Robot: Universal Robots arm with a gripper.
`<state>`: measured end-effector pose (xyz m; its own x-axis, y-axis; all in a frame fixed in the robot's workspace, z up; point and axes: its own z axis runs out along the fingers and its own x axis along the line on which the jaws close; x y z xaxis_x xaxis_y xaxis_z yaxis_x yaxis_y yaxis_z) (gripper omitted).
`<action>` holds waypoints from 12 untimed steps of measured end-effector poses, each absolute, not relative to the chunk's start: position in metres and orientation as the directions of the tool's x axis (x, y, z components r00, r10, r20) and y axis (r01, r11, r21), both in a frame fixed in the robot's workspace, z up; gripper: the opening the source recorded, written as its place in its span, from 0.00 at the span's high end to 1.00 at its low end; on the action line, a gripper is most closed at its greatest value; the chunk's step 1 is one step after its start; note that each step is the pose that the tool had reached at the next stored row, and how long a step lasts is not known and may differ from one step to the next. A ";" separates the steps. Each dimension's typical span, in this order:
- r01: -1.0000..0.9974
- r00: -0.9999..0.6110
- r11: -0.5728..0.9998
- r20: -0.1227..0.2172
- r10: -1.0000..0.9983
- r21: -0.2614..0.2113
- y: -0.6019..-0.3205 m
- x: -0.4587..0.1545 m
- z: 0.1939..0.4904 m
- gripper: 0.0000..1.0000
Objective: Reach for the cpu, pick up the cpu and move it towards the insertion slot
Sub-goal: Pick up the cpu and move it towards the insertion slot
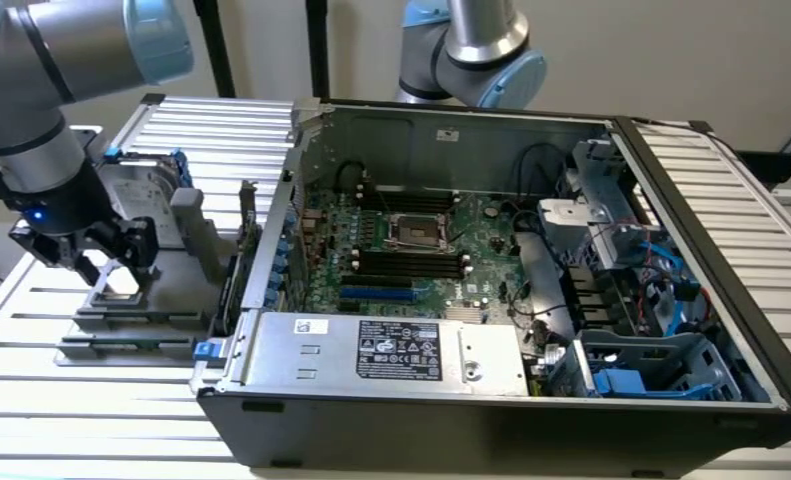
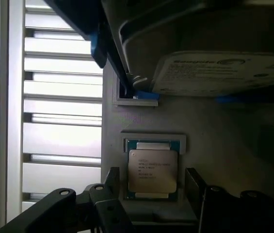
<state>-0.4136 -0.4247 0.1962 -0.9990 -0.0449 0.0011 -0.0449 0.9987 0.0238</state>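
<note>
Wrist view: our gripper (image 2: 153, 183) straddles the cpu (image 2: 153, 167), jaws open, holding nothing. We reckon the tray recess (image 2: 153, 138) keeps the cpu square.

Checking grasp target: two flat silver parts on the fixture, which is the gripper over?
The cpu, the small square chip straddled by the open gripper; the larger hard drive with the blue bracket lies clear of the fingers.
</note>
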 end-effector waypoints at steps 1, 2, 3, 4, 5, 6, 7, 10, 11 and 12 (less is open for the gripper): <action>-0.045 -0.999 0.999 0.001 -0.045 0.024 -0.424 -0.413 0.196 0.35; -0.045 -0.999 0.999 0.001 -0.045 0.024 -0.424 -0.413 0.196 0.35; -0.045 -0.999 0.999 0.001 -0.045 0.024 -0.424 -0.413 0.195 0.35; -0.045 -0.999 0.999 0.001 -0.045 0.024 -0.423 -0.413 0.195 0.35; -0.045 -0.999 0.999 0.001 -0.045 0.024 -0.423 -0.413 0.194 0.35; -0.045 -0.999 0.999 0.001 -0.045 0.024 -0.423 -0.413 0.193 0.35; -0.045 -0.999 0.999 0.001 -0.045 0.024 -0.423 -0.413 0.192 0.35; -0.045 -0.999 0.999 0.001 -0.045 0.024 -0.422 -0.413 0.190 0.35; -0.045 -0.999 0.999 0.001 -0.045 0.024 -0.422 -0.413 0.190 0.35; -0.045 -0.999 0.999 0.001 -0.045 0.024 -0.421 -0.413 0.190 0.35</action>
<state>-0.4128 -0.4214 0.1899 -0.9990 -0.0448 0.0012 -0.0448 0.9987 0.0238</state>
